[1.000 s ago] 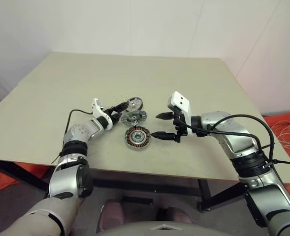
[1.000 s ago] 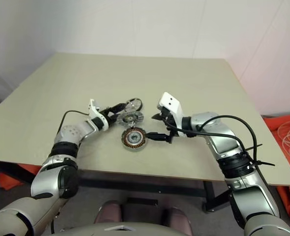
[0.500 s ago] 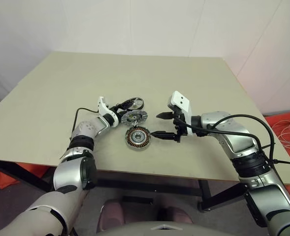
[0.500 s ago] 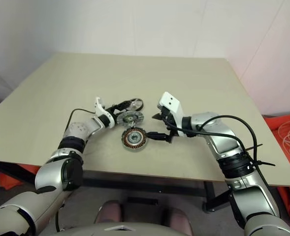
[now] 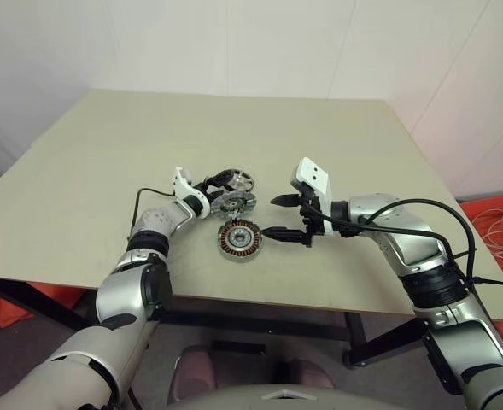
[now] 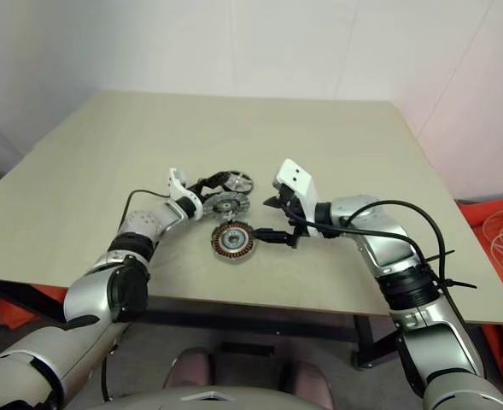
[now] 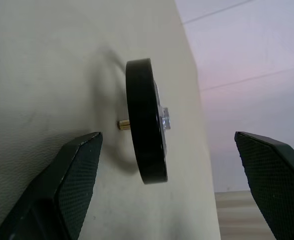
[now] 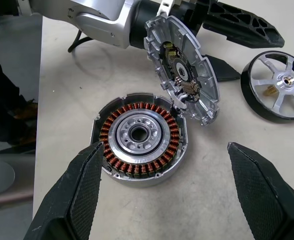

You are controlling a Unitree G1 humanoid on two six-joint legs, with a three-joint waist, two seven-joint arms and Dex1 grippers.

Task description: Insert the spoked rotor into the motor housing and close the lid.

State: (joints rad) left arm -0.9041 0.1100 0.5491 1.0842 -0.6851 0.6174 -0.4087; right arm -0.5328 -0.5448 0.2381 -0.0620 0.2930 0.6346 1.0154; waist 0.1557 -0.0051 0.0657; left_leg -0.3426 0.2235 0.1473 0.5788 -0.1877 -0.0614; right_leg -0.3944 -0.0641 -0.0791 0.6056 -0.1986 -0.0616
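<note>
Reaching further forward, left end effector (image 7: 166, 185) gapes empty around black-rimmed spoked rotor (image 7: 146, 120); right end effector (image 8: 169, 190) wide, empty.

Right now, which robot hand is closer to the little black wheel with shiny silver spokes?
Left. The left gripper straddles the black-rimmed spoked wheel; the right gripper sits beside the copper-wound housing.

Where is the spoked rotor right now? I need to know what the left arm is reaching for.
The spoked rotor lies on the table, left of centre, just beyond the lid and between the open left gripper's fingers.
</note>
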